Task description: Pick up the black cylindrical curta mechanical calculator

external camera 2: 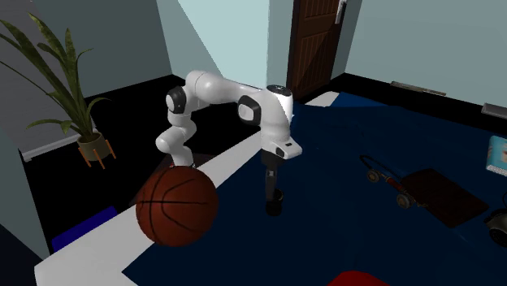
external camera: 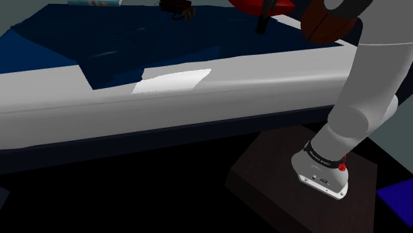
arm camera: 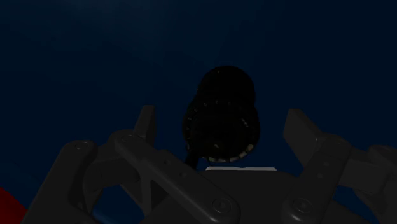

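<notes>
Blue cover (external camera: 99,46): cloth, matt, creased. 
ball (external camera 2: 176,205): smooth, soft sheen, black seams. 
arm (external camera 2: 213,88): white, glossy, plastic-like shell. 
door (external camera 2: 314,41): dark wood, panelled. 
calc (arm camera: 221,121): matt black, pale tick marks.

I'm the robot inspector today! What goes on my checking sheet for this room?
Surface: dark blue cover over a white base.
Job's things: black cylindrical calculator on the cover, between the fingers, not clasped.
Clutter: basketball near the arm; red object; small wheeled thing; dark flat mat.
Grippers: gripper open, pointing down over the calculator.
Cables: nothing seen.
Surroundings: potted plant, dark brown door, blue-grey walls.
</notes>
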Controlling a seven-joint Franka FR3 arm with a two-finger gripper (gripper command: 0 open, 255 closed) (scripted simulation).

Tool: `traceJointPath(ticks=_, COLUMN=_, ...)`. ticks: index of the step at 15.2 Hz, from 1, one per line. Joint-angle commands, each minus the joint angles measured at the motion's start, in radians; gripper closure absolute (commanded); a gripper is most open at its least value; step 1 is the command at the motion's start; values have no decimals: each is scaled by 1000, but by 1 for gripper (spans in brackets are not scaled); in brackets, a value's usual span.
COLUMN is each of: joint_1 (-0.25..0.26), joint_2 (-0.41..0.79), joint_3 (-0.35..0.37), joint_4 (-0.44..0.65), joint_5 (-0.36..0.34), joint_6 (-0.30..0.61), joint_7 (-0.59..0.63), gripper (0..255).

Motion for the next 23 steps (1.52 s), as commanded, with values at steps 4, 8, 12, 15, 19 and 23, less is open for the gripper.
traceJointPath(ticks=4, joint_1=5, joint_2=-11, joint_3=0, joint_4=-79, joint_5=-5, joint_6=69, joint_7=7, gripper=0)
traceJointPath(ticks=8, joint_1=5, joint_2=-13, joint_3=0, joint_4=-104, joint_5=-6, joint_6=92, joint_7=9, gripper=255)
traceJointPath(ticks=12, joint_1=5, joint_2=-13, joint_3=0, joint_4=-105, joint_5=-6, joint_6=93, joint_7=9, gripper=255)
traceJointPath(ticks=15, joint_1=6, joint_2=-15, joint_3=0, joint_4=-109, joint_5=-6, joint_6=95, joint_7=10, gripper=255)
traceJointPath(ticks=19, joint_1=4, joint_2=-9, joint_3=0, joint_4=-71, joint_5=-4, joint_6=63, joint_7=6, gripper=255)
traceJointPath(ticks=23, joint_1=-5, joint_2=9, joint_3=-1, joint_4=11, joint_5=4, joint_6=0, joint_7=-4, gripper=255)
